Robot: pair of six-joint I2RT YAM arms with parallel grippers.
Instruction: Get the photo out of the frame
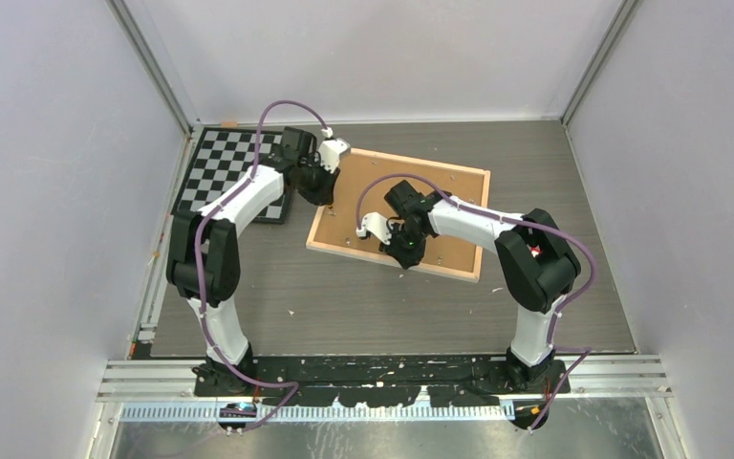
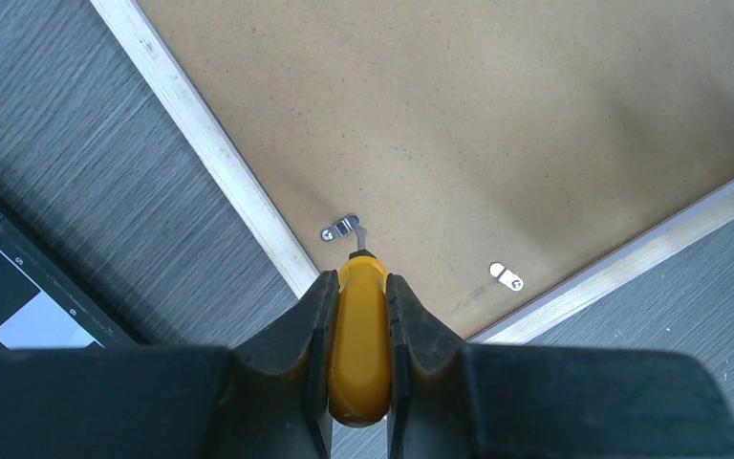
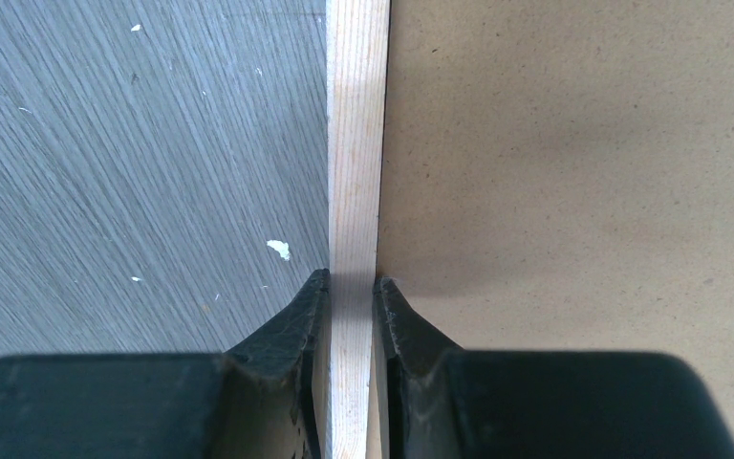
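Top external: frame (image 1: pixel 368 186) lying back-up

Speckled brown fibreboard (image 2: pixel 497 124) faces up on the grey wood-grain table (image 1: pixel 373 316), right of the checkerboard (image 1: pixel 220 163). Left gripper (image 2: pixel 359 280) squeezes a smooth yellow tool (image 2: pixel 360 354), thin metal tip at a small clip (image 2: pixel 340 229). Right gripper (image 3: pixel 351 283) pinches the pale wood rim (image 3: pixel 356 143).

frame (image 1: pixel 382 172): flat on the table (image 1: pixel 392 306), back up, far middle.
checkerboard (image 1: pixel 220 167): on the table, left of the frame, at the far left.
left gripper (image 2: pixel 361 282): at the frame's left rim, holding a tool (image 2: pixel 361 344) whose tip meets a clip (image 2: pixel 340 228).
right gripper (image 3: pixel 352 282): astride the frame's near rim.
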